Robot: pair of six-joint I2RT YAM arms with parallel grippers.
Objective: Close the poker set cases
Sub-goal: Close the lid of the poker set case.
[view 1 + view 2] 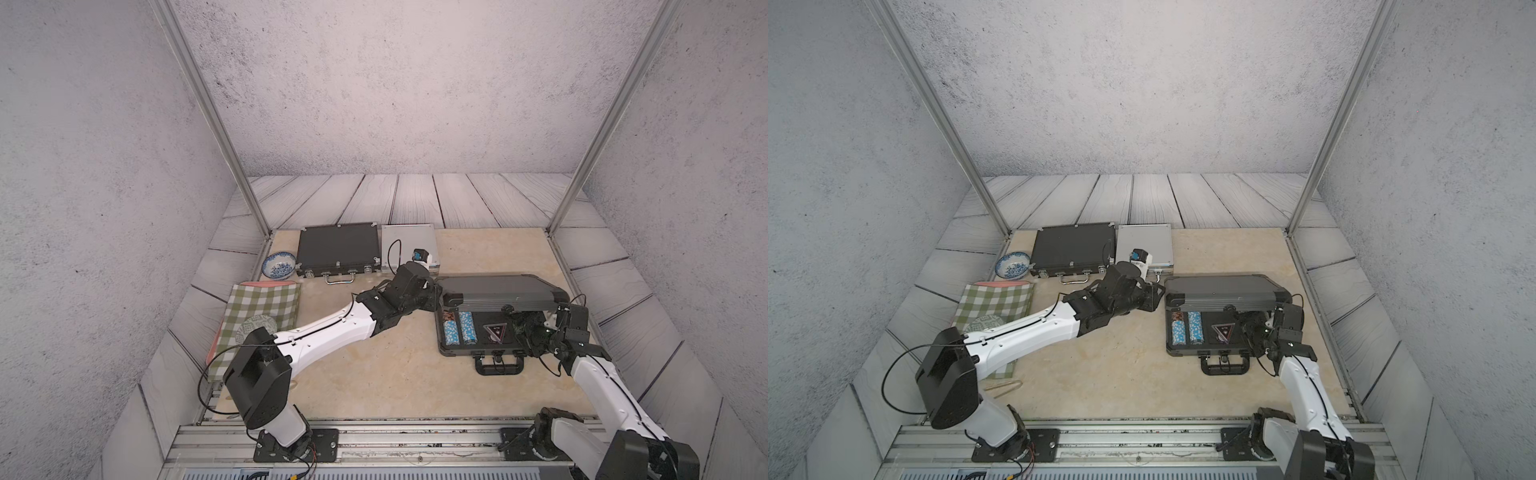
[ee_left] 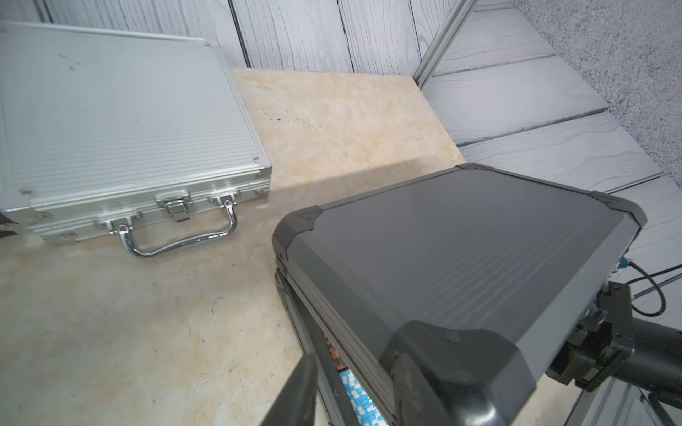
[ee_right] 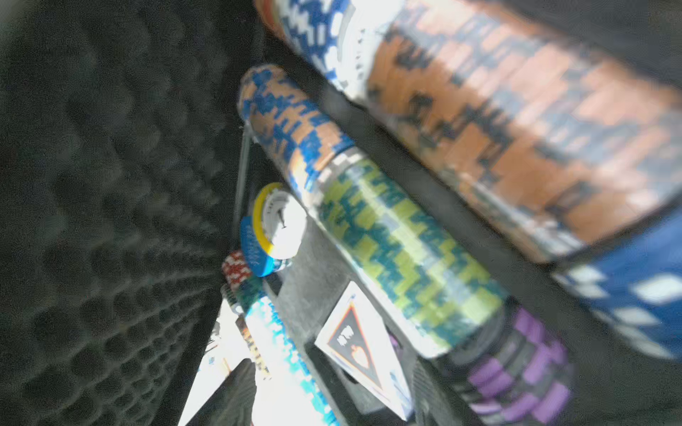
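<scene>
The left gripper [image 1: 434,296] sits against the near-left corner of the lid [image 1: 498,289] of the ribbed dark-grey case [image 1: 461,352]. Its wrist view shows one finger [image 2: 293,391] over that corner and the other to the left of it, but I cannot tell whether it is clamped on the lid or only touching it.

The right gripper [image 1: 530,324] is at the case's right end, reaching in under the raised lid. Its blurred wrist view looks along the foam [image 3: 92,184] and the rows of chips [image 3: 406,239], and how its jaws stand cannot be told either.

The case lies with its long axis across the table, its handle [image 1: 498,365] toward the robot and its hinge on the far side, the lid partly open above the base. Closing means swinging the lid down toward the handle. The right gripper is between lid and base, so it probably has to slide out past the right end first, leaving the left, outside at its corner, to lower the lid.

The black case [image 1: 338,249] and the silver case [image 2: 121,121] lie beyond the dark-grey case's far-left corner, both flat and shut.
</scene>
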